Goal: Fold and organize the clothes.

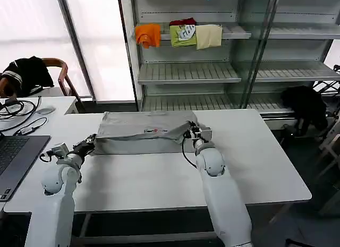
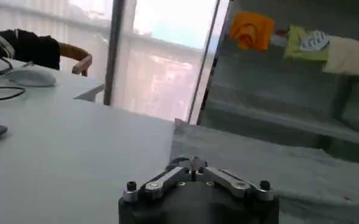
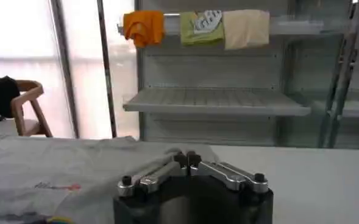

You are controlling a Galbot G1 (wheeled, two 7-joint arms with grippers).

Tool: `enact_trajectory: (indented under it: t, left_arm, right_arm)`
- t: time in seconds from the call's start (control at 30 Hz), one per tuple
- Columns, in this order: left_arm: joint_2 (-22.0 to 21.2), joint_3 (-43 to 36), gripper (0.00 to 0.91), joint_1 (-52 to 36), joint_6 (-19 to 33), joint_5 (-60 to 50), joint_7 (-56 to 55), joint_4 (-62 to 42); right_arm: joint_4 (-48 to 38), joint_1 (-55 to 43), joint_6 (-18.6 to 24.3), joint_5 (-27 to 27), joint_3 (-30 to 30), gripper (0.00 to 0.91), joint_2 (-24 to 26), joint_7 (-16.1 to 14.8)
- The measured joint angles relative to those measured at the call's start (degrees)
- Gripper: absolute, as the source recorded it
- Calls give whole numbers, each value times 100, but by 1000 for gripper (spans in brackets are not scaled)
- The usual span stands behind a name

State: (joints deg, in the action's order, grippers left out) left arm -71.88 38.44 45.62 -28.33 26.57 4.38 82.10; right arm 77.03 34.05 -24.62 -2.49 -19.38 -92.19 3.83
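At the far left edge of the head view a laptop (image 1: 16, 156) lies on the white table (image 1: 255, 167), with cables (image 1: 18, 111) above it on a second desk. Right of the laptop, in the lower left, the left gripper (image 1: 89, 144) sits at the left end of the grey shirt (image 1: 141, 133). In the left wrist view its fingers (image 2: 167, 178) meet at the tips, clenched on the shirt's (image 2: 258, 164) near edge where the cloth bunches up between them.

The shirt lies across the centre of the frame, on the table's far half, folded into a long band with a small coloured print (image 1: 154, 131) near its middle.

At the centre right, the right gripper (image 1: 189, 133) is at the shirt's right end. In the right wrist view its fingers (image 3: 161, 169) are drawn together, and the grey cloth (image 3: 57, 173) lies against them, so it appears to be grasping the shirt there.

Behind the table, in the upper centre, a shelf (image 1: 186, 71) carries orange (image 1: 147, 34), green (image 1: 183, 35) and cream (image 1: 209, 36) garments. A black garment (image 1: 305, 106) hangs at the right.
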Motion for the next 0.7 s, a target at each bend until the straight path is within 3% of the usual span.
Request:
enact_trajectory:
  t: [0.33, 0.7]
  left_arm:
    - [27, -38, 907, -51, 73, -148, 25, -41]
    - [141, -101, 907, 197, -192, -510, 30, 136]
  right_arm:
    - [-377, -295, 338, 55, -31, 907, 0, 225]
    - [736, 564, -371, 126, -8, 907, 18, 23]
